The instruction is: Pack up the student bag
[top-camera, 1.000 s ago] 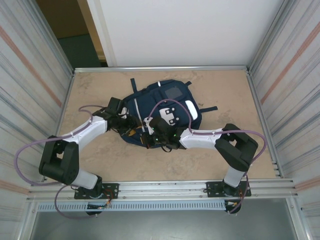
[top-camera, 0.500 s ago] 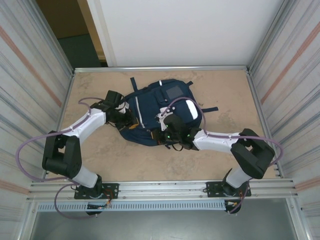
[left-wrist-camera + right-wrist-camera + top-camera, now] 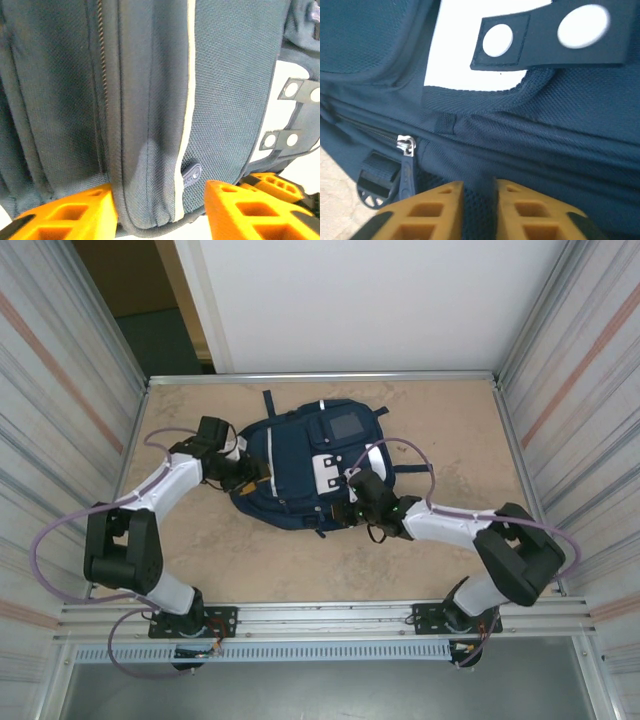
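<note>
The student bag (image 3: 300, 455), navy with white stripes and a grey patch, lies flat in the middle of the table. My left gripper (image 3: 243, 472) is at its left edge. In the left wrist view it (image 3: 160, 200) stands open astride a folded seam of the bag (image 3: 225, 75), next to a white stripe (image 3: 187, 100) and a small zip tab (image 3: 191, 175). My right gripper (image 3: 352, 502) is at the bag's near right side. Its jaws (image 3: 479, 192) stand narrowly apart with a fold of dark mesh fabric of the bag (image 3: 545, 130) filling the gap.
A metal zip slider with a blue pull (image 3: 406, 150) and a plastic strap buckle (image 3: 372, 182) hang just left of my right fingers. Bare tan table (image 3: 450, 420) surrounds the bag, bounded by a metal rim (image 3: 320, 377) and corrugated side walls.
The bag has stayed in about the same place, while my right arm has moved to the right. My left jaws shut and then spread wide. The right jaws have eased apart slightly.
</note>
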Tool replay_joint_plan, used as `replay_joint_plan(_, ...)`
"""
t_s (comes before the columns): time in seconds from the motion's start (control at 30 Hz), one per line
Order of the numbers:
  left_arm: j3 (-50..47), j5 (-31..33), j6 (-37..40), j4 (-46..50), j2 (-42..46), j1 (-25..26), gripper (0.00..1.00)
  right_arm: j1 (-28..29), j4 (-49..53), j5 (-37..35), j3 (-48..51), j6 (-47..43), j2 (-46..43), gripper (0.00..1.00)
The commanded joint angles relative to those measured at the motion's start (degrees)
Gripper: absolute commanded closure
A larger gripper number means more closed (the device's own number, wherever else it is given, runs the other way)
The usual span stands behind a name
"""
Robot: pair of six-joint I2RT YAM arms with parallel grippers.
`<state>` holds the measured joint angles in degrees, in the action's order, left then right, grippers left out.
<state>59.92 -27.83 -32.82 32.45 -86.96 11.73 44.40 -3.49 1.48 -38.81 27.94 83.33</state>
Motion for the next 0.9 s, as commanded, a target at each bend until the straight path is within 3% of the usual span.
replay_joint_plan(0.0, 2.29, 5.07, 4.82, -1.36, 6.59, -0.13, 0.01, 0.22, 1.78, -4.86, 1.78, -2.69, -7.94, 0.65)
replay_joint_plan(0.07, 0.91, 10.51, 7.17, -3.64, 10.52, 0.15, 0.01, 0.25, 5.08, -11.34, 1.71, -5.0, -13.76, 0.33)
replay_joint_plan(0.1, -0.19, 13.8, 8.59, -5.26, 12.23, 0.54, 0.01, 0.14, 6.01, -14.56, 2.03, -5.67, -16.38, 0.0)
replay_joint_plan(0.2, -5.78, 26.0, 17.61, -12.94, 18.12, 3.27, 0.01, -1.39, 5.05, -23.84, 5.54, -8.29, -25.94, 0.01)
replay_joint_plan(0.3, -16.05, 40.57, 32.97, -29.02, 22.67, 7.78, 0.01, -6.77, 4.33, -28.86, 9.2, -9.08, -37.24, 0.01)
replay_joint_plan(0.37, -23.67, 44.33, 41.2, -41.44, 24.42, 8.75, 0.01, -12.39, 5.37, -30.95, 11.32, -8.0, -43.56, 0.01)
replay_joint_plan(0.47, -30.05, 46.88, 46.97, -48.99, 27.23, 8.33, 0.01, -21.68, 3.66, -29.08, 15.3, -10.24, -49.31, 0.01)
replay_joint_plan(0.67, -40.77, 40.61, 45.42, -57.59, 32.09, 4.24, 0.01, -35.36, 0.46, -22.52, 24.83, -16.07, -52.82, 0.01)
replay_joint_plan(0.87, -46.52, 28.17, 39.69, -70.35, 27.57, -1.8, 0.01, -41.64, -5.89, -14.63, 31.76, -16.93, -53.38, 0.01)
